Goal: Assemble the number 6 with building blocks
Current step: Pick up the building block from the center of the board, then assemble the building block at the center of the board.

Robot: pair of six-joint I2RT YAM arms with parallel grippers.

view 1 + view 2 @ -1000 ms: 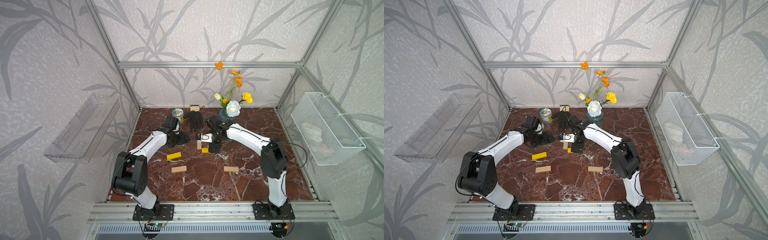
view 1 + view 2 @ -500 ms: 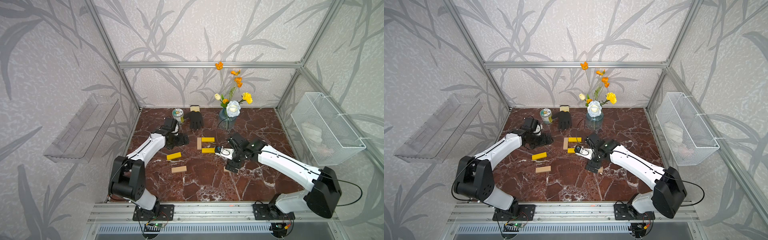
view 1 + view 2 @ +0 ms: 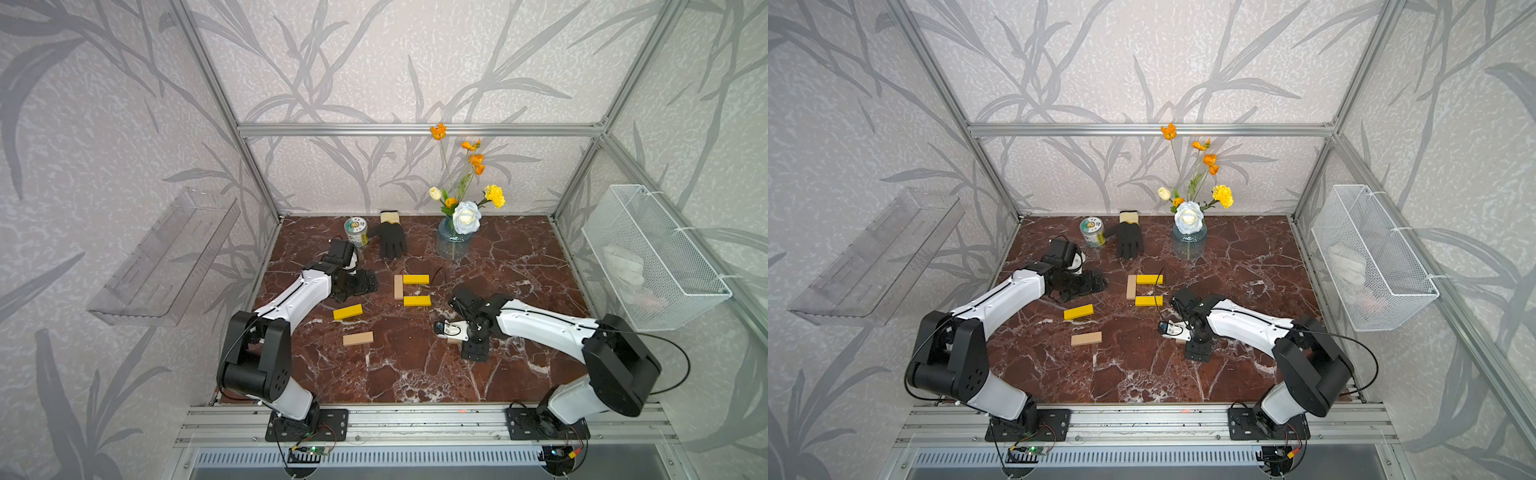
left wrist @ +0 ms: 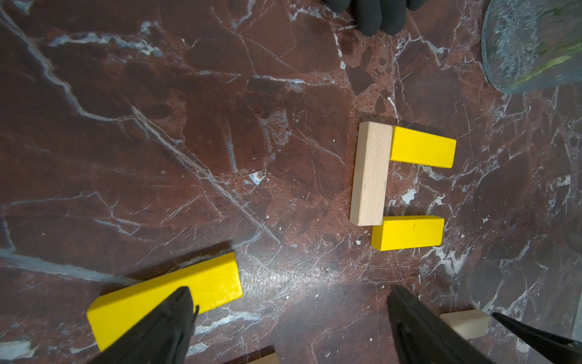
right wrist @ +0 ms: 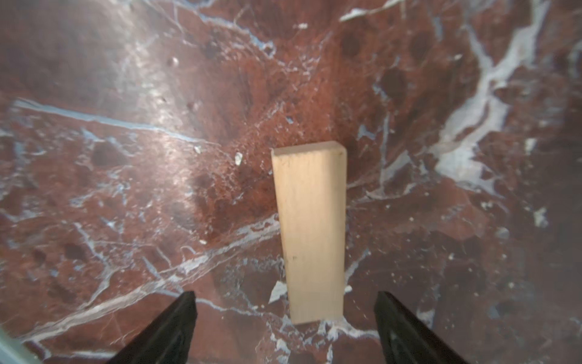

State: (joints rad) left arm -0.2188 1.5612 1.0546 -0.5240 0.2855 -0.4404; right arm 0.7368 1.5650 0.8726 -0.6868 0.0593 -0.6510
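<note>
A tan bar lies with two yellow bars running off its right side, a partial number 6, in both top views. One loose yellow bar and a loose tan bar lie to the front left. My left gripper is open and empty just left of the figure, and the loose yellow bar runs under one finger. My right gripper is open low over another tan bar, whose near end lies between the fingertips. In a top view that bar is mostly hidden.
At the back stand a small can, a black glove and a glass vase with flowers. A white wire basket hangs on the right wall and a clear shelf on the left wall.
My right arm has swung away from the placed bars to the front right and come down over the tan bar there. The left arm has hardly moved.
</note>
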